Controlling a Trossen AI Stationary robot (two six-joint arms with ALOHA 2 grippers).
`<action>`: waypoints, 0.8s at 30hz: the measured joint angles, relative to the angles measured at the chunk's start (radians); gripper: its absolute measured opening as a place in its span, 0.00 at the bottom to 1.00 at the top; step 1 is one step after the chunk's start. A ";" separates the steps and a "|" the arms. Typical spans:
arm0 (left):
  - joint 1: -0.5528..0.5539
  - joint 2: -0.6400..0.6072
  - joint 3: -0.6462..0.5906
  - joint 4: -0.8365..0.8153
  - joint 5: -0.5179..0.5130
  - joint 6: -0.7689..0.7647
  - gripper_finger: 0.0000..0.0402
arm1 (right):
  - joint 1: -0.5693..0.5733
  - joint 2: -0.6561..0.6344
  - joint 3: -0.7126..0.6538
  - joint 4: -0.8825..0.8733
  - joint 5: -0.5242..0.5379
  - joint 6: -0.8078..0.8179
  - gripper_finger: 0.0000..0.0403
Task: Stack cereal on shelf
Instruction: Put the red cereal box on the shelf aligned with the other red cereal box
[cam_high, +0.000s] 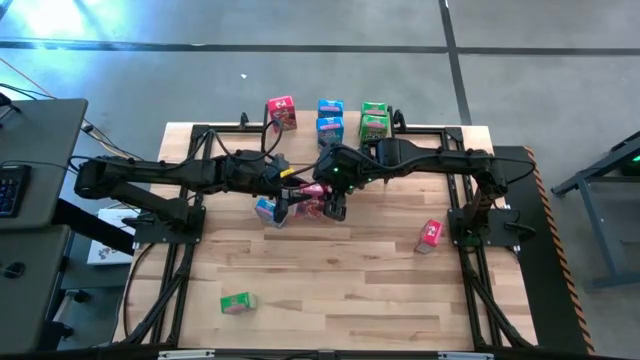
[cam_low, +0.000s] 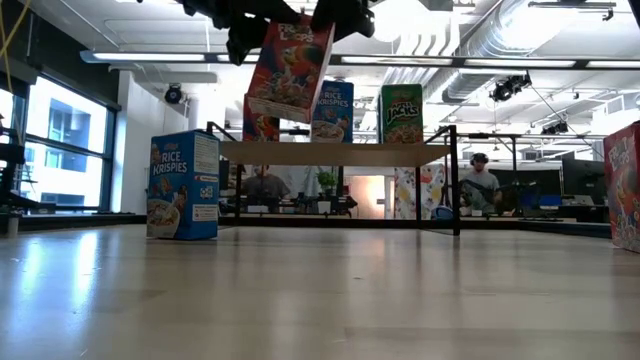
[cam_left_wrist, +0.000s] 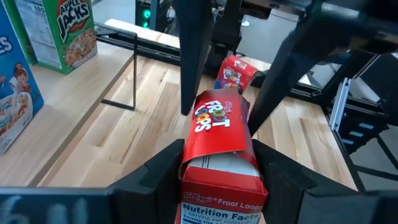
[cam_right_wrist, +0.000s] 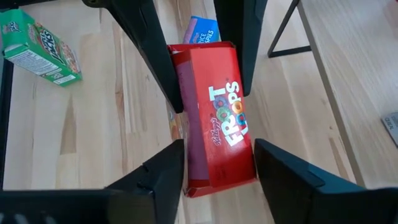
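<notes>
I've got both arms meeting mid-table, just in front of the shelf (cam_low: 330, 153). The red Froot Loops box (cam_low: 291, 68) is up in the air btwn them, tilted, well above the tabletop. L gripper (cam_left_wrist: 217, 174) is pinching one end of it: fingers (cam_left_wrist: 158, 171) pressed on both sides of the box in the L wrist view. R gripper (cam_right_wrist: 217, 171) sits at the other end w/ its fingers (cam_right_wrist: 158, 171) either side of the box; there's a sliver of gap showing, and I can't tell if it's gripping or letting go. On the shelf in the high view: a red box (cam_high: 282, 112) at the left end, two blue boxes (cam_high: 330, 118) mid, two green boxes (cam_high: 374, 120) on the right. Off the shelf: a blue Rice Krispies box (cam_low: 184, 185) stands upright on the table (cam_high: 330, 290) near the L gripper, another red box (cam_high: 431, 233) stands by the R arm's base, and a green box (cam_high: 237, 302) lies on its side near the table's front edge. People show in the room behind, seated at desks.
</notes>
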 joint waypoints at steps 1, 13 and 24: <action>0.000 0.000 0.000 0.007 0.001 0.000 0.40 | 0.000 0.000 0.000 0.000 -0.002 0.000 0.50; 0.000 0.000 0.000 0.042 0.001 0.000 0.40 | -0.001 -0.010 0.154 -0.077 -0.013 0.008 0.56; 0.001 0.000 0.000 0.079 -0.004 -0.001 0.40 | -0.001 -0.012 0.416 -0.244 0.045 -0.109 0.56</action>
